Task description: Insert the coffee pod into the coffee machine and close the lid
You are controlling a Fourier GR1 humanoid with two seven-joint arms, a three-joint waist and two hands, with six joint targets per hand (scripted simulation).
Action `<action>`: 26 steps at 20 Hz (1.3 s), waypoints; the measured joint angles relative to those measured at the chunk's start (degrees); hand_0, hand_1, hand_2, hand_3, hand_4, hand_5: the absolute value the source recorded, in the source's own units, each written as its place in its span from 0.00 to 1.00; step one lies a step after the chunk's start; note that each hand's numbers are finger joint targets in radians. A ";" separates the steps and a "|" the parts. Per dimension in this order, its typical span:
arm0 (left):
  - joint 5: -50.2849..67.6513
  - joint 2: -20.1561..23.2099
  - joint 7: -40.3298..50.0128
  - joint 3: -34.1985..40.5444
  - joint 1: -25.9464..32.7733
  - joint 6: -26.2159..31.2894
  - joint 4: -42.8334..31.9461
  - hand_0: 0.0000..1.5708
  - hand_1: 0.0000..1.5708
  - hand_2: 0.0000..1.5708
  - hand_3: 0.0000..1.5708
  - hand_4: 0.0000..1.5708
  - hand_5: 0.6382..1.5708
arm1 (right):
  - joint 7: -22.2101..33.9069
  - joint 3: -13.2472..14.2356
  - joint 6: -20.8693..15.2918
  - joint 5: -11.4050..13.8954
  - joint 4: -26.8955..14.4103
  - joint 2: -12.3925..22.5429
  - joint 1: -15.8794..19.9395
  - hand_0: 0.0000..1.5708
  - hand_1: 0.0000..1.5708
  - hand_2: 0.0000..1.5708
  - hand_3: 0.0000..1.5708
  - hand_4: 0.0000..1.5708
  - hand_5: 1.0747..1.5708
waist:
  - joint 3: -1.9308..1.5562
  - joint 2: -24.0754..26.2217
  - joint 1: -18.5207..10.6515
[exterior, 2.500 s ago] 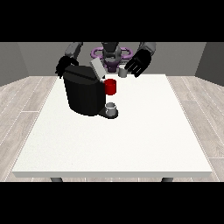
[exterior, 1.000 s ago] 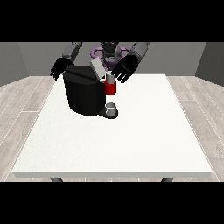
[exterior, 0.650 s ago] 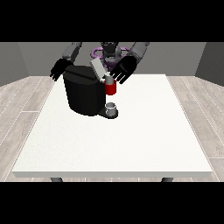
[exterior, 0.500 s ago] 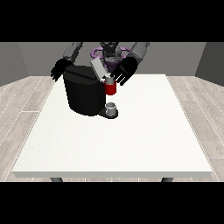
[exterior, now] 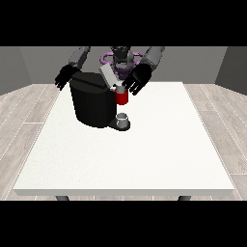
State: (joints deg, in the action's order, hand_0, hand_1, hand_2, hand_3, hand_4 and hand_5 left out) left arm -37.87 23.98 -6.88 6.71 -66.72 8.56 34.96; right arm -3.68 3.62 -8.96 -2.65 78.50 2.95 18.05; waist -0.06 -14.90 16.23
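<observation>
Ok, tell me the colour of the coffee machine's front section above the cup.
Red, seen in the front view.

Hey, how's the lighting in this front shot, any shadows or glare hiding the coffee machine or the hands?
Front view: light is even and soft, with no glare on the white table. The black coffee machine reads as a dark mass with little surface detail. The hand at the view's right and the hand at the view's left are black too, so finger detail is hard to read. The red part stands out clearly.
</observation>
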 measured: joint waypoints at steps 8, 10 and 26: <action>-1.24 0.42 -1.28 -0.72 0.56 0.24 0.06 0.67 0.67 0.72 0.61 0.23 1.00 | -0.65 -0.05 -0.57 0.21 -0.21 -0.38 -0.40 0.00 0.00 0.00 0.00 0.26 1.00 | 0.00 0.54 -0.70; -1.54 0.24 -0.56 -0.84 -0.06 0.42 0.06 0.68 0.68 0.72 0.62 0.23 1.00 | -0.30 0.37 -0.31 -0.08 -0.59 0.07 0.29 0.00 0.00 0.00 0.00 0.30 1.00 | 0.02 0.47 -0.70; -5.35 2.70 -3.45 -3.11 0.18 2.74 -0.12 0.00 0.00 0.00 0.00 0.00 1.00 | -0.44 -0.21 -0.55 0.60 -0.34 0.10 0.13 0.00 0.00 0.00 0.00 0.27 1.00 | 0.00 0.19 -0.40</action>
State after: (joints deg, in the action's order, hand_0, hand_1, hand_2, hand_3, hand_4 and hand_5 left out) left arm -43.21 26.68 -10.33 3.60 -66.54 11.30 34.83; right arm -4.12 3.41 -9.51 -2.05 78.15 3.05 18.18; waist -0.05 -14.71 15.83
